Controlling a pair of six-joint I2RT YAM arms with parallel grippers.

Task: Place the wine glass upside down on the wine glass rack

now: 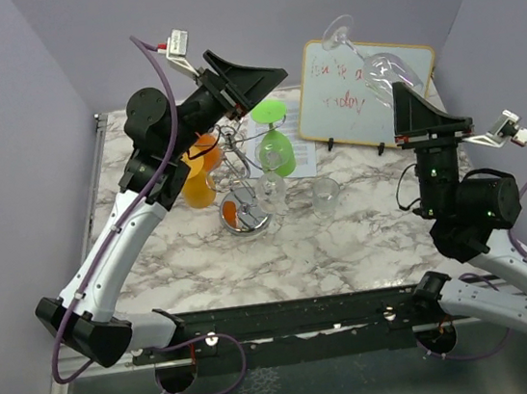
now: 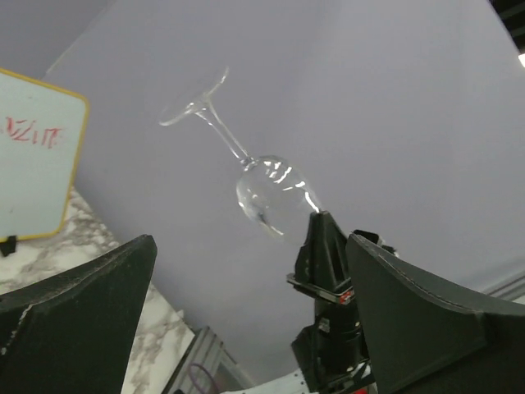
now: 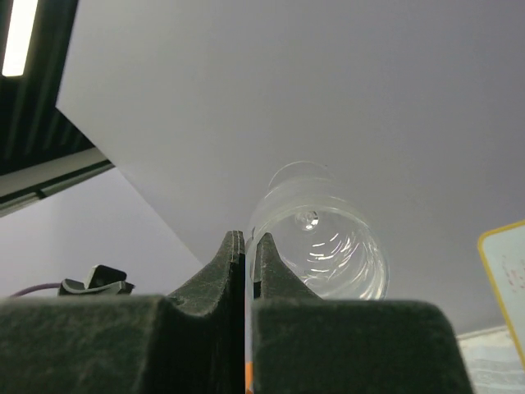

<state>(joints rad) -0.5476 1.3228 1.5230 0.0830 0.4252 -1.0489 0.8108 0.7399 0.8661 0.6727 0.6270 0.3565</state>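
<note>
Top external: your right gripper (image 1: 398, 92) clamped on rim of empty wine glass (image 1: 381, 67), held high before whiteboard (image 1: 340, 114), foot uppermost, tilted. Left gripper (image 1: 262, 74) spread wide, holding nothing, above rack (image 1: 238, 176) on desk (image 1: 348, 244). Orange glass (image 1: 203, 166) and green glass (image 1: 276, 147) at rack. Clear cup (image 1: 325, 192) empty.

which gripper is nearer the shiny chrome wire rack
Left. Left gripper is open above the chrome wire rack; right gripper, holding a clear wine glass, sits far right.
</note>
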